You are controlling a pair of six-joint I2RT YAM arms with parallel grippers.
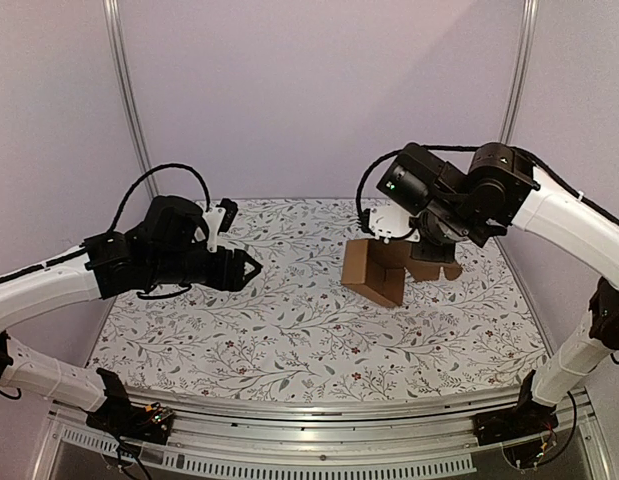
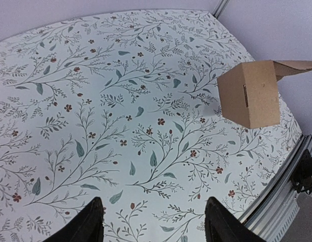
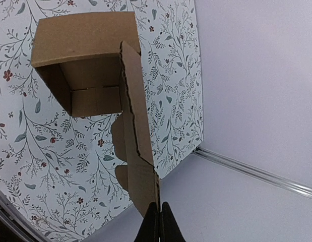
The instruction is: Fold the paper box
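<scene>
one paper box (image 1: 374, 275) — one left arm (image 1: 49, 285), one right arm (image 1: 564, 220) — one floral table (image 1: 289, 330).

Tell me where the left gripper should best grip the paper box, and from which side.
Probably the upright wall of the paper box, over its free thin rim, from the left, where the open left gripper hovers. The right gripper pinches the flap.

robot lab cell: aluminium frame (image 1: 132, 100), plain walls (image 1: 319, 90), floral tablecloth (image 1: 289, 310)
</scene>
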